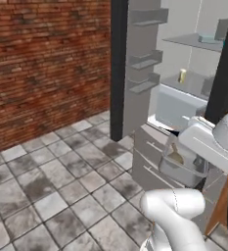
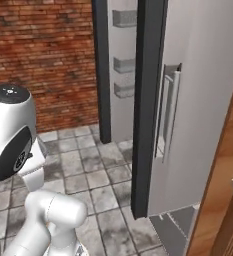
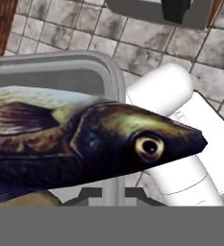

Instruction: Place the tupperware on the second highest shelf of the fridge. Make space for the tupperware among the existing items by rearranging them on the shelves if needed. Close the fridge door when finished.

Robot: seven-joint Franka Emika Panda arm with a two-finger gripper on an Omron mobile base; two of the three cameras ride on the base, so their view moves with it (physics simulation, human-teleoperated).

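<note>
A brick wall on the left, then the open fridge (image 1: 149, 63) with grey shelves. Nearer, right of centre, the gripper (image 1: 184, 159) is closed on the tupperware (image 1: 180, 164) — a small stiff box, probably light, smooth-walled and easily tipped. A fish (image 3: 84, 144) sits inside. Best held by its rim, level.

fridge (image 1: 184, 73): at 1 o'clock in the left base view, its door (image 1: 119, 68) swung out at 12
shelves: upper shelf (image 1: 193, 41) above second shelf (image 1: 189, 83), drawer (image 1: 176, 108) beneath
small item (image 1: 182, 76): on the second shelf
tupperware (image 1: 181, 164): before the fridge, at 4 o'clock, over the floor (image 1: 61, 181)
fish (image 3: 94, 144): in the tupperware
brick wall (image 1: 42, 63): left of the door
</note>
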